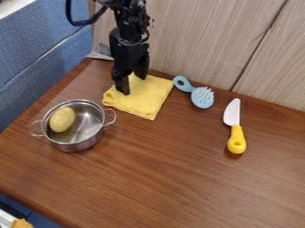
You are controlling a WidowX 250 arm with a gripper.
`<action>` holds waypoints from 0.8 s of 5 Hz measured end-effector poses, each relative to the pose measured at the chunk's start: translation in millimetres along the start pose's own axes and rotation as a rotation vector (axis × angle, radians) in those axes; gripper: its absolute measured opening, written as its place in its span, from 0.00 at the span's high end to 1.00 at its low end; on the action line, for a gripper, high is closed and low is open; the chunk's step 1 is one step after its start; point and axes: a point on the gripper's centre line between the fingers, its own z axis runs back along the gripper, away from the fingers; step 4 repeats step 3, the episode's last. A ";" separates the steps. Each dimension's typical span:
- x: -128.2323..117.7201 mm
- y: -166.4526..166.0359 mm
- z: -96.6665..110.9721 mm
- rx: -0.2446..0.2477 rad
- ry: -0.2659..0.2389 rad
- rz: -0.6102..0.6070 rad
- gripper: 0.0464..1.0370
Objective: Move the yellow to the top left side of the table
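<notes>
In the camera view, seems to be at the cloth [146, 100], either about to grip or just letting go; cannot tell which. Find the gripper [132, 81] low over the cloth's back part, released, with fingers [122, 84] spread apart. If gripping comes next, calls for closing on a fold, then lifting a little and drawing towards the top left corner; if done placing, calls only for rising straight up without snagging. Watch for the pot [77, 144], near the cloth's left corner. Find the cloth in the upper left part of the table [149, 178], close to the back edge. Looks bright yellow, soft, roughly square, lying mostly flat, with layered folds along the front left edge and slight rumples.
</notes>
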 end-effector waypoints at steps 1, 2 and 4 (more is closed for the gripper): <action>0.1 -4.5 29.5 -0.072 0.004 -0.004 0.04; -1.5 -3.6 58.5 -0.170 -0.010 -0.033 0.04; -1.0 -4.5 60.4 -0.177 -0.013 -0.040 0.04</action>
